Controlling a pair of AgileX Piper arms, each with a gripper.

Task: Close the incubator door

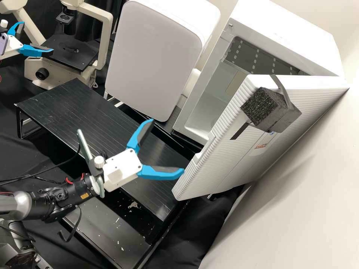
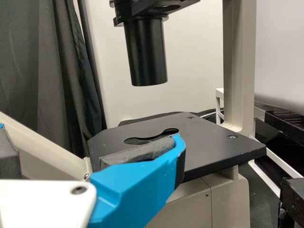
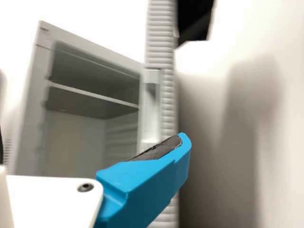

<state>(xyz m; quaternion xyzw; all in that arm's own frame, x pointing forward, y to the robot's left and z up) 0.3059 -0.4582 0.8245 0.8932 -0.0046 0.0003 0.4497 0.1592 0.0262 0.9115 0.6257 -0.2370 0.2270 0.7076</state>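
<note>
While the ribbed white incubator door [image 1: 224, 157] stands open | step, I judge: lining up the push | my right pincer [image 1: 167, 146] gapes wide, empty | next: press the door's outer face inward.

Right gripper [image 1: 168, 145]: white housing [image 1: 125, 163], round white knob [image 1: 99, 161], bright blue fingers [image 1: 159, 174], dark grey pads [image 1: 146, 133]. Its arm [image 1: 41, 205]: black, silver-grey rounded joint [image 1: 22, 205], orange label [image 1: 84, 195] — black cable [image 1: 79, 220] alongside. Left gripper [image 1: 37, 36]: white and blue — dark screw [image 2: 78, 190].
</note>
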